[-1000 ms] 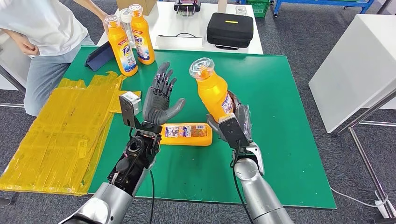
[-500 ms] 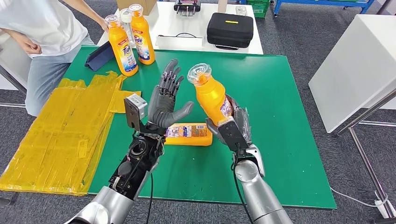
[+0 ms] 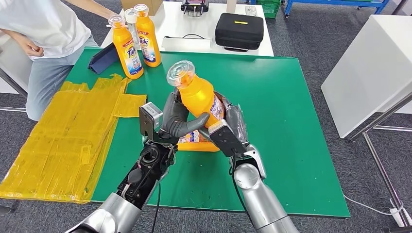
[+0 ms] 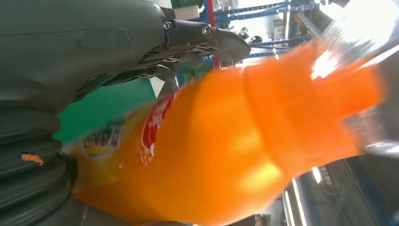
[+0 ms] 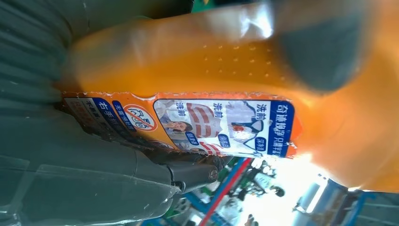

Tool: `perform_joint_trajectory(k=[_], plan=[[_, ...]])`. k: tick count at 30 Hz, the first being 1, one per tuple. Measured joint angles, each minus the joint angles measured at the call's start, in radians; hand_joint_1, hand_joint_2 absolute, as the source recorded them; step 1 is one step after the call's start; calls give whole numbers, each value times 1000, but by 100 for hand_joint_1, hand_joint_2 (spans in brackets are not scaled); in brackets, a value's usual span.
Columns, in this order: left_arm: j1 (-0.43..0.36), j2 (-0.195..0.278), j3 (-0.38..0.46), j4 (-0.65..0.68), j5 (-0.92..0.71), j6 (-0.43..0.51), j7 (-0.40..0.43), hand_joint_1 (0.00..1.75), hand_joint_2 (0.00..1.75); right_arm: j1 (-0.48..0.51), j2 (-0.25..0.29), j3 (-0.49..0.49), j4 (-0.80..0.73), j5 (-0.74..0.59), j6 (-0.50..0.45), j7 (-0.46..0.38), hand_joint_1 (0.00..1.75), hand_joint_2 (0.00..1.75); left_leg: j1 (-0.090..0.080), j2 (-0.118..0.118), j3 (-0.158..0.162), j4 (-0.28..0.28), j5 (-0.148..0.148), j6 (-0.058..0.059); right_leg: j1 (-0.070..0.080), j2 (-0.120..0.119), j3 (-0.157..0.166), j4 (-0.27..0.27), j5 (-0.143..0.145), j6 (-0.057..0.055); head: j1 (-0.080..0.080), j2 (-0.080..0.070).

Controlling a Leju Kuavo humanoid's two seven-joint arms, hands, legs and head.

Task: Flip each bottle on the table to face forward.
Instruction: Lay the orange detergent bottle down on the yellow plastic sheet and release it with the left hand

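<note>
Bottles were what the moment turned on: the held bottle (image 3: 199, 99), orange with a clear cap, was up in the air above the middle of the green desk (image 3: 291, 121), tilted so that its cap leaned toward the desk's far left corner. The right hand (image 3: 232, 127) gripped its lower body from beneath and behind, fingers wrapped round the labelled part. The left hand (image 3: 177, 119) was closed against the same bottle from the other side, its thumb lying across the front of the orange body and its fingers behind the shoulder, so both hands had hold of it at once. From the left wrist camera the bottle (image 4: 221, 146) was a blurred orange mass just beyond the grey thumb; from the right wrist camera its back label (image 5: 188, 122), blue and white with small pictures and printed characters, faced the lens. A second bottle (image 3: 197, 141) lay on its side on the desk under the two hands, mostly hidden by them. Near the far left corner two more bottles stood upright, touching or nearly so: one (image 3: 125, 48) nearer the left edge and one (image 3: 147, 36) behind it, both showing their front labels. Yellow plastic sheets (image 3: 63, 141) hung over the left edge of the desk. A person (image 3: 43, 34) stood beyond that corner, and a black case (image 3: 239, 30) sat on the white table behind the far edge.
</note>
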Motion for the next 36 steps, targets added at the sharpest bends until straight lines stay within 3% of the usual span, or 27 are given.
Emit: perform_joint_trajectory(k=[13, 17, 36], plan=[[-11, -1, -3, 28, -2, 1, -12, 3, 175, -24, 16, 58, 7, 17, 25, 0, 175, 175, 0, 0, 0, 0, 0, 0, 0, 0, 0, 0, 0, 0, 0, 0], [-11, 0, -3, 32, -1, 7, -14, 175, 175, -32, 18, 61, 26, 22, 24, 0, 175, 175, 0, 0, 0, 0, 0, 0, 0, 0, 0, 0, 0, 0, 0, 0], [17, 7, 0, 25, 5, 60, -31, 175, 175, -40, 26, 62, 94, 35, 29, -16, 175, 175, 0, 0, 0, 0, 0, 0, 0, 0, 0, 0, 0, 0, 0, 0]])
